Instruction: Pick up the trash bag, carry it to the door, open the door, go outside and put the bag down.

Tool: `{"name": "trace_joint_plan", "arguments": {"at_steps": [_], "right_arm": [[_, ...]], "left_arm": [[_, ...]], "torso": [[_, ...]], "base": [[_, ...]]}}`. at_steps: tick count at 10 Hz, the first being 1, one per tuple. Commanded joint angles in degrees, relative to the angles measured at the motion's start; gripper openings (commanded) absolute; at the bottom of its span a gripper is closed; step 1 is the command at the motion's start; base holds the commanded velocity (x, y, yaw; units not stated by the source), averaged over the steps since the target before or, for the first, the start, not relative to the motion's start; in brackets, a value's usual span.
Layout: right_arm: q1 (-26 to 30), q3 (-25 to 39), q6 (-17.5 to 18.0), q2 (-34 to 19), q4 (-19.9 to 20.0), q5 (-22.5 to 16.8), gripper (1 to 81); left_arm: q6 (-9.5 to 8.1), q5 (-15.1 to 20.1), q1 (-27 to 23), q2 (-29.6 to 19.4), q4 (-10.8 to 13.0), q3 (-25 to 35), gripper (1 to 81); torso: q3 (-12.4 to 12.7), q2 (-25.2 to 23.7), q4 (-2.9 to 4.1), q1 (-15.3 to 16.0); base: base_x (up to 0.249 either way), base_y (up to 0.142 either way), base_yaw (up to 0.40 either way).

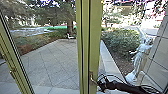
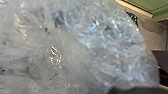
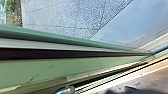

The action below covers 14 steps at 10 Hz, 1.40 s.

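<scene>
Green frame (image 1: 96, 37), right tool (image 1: 100, 84) at handle (image 1: 91, 77)

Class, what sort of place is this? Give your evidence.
Probably a building's doorway onto a paved yard: a green door frame, paving slabs outside, and shrubs near a pale statue.

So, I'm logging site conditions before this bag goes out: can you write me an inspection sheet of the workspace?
Surface: stone-slab paving outside, beyond green door frame
Job's things: translucent trash bag, close to left wrist camera; door handle
Clutter: small white object near tree trunk, unidentifiable
Grippers: right gripper beside handle, contact unclear
Cables: black loop above right arm
Surroundings: white statue, shrubs
</scene>
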Motion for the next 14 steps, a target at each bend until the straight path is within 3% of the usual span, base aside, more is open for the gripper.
{"name": "trace_joint_plan", "arguments": {"at_steps": [1,5,6,10,13,14], "right_arm": [[1.4,-0.76,1.56,3.77,-2.93,-11.0,81.1],[2.1,-0.93,1.73,3.69,-2.93,-10.82,81.1],[2.54,-0.93,1.73,3.6,-2.84,-10.82,81.1],[4.99,-0.94,1.73,1.93,-2.83,-9.76,81.1],[8.34,0.21,1.12,-1.76,-5.91,-12.49,81.1],[8.77,1.97,1.12,-3.08,-8.55,-15.48,81.1]], "left_arm": [[-0.14,3.02,-2.36,-0.9,0.01,0.34,1.0],[-0.14,3.02,-2.44,-0.9,-0.26,0.34,1.0],[-0.14,3.02,-2.44,-0.9,-0.26,0.42,1.0],[-0.14,3.11,-2.27,-1.08,-0.17,0.42,1.0],[-0.05,3.02,-2.09,-0.99,-0.08,0.42,1.0],[0.04,3.02,-2.09,-0.73,0.01,0.42,1.0]], "torso": [[-1.68,0.0,0.0,0.07],[-6.02,-0.13,-0.11,0.07],[-4.61,-0.17,-0.13,0.07],[-5.53,-0.06,-0.13,0.21],[-5.66,0.07,-0.13,0.34],[-5.68,0.09,-0.13,0.37]], "base": [[0.11,0.0,0.0],[0.101,0.0,0.0],[0.069,0.0,0.0],[0.0,0.0,0.0],[0.0,0.0,0.0],[0.0,0.0,0.0]]}}
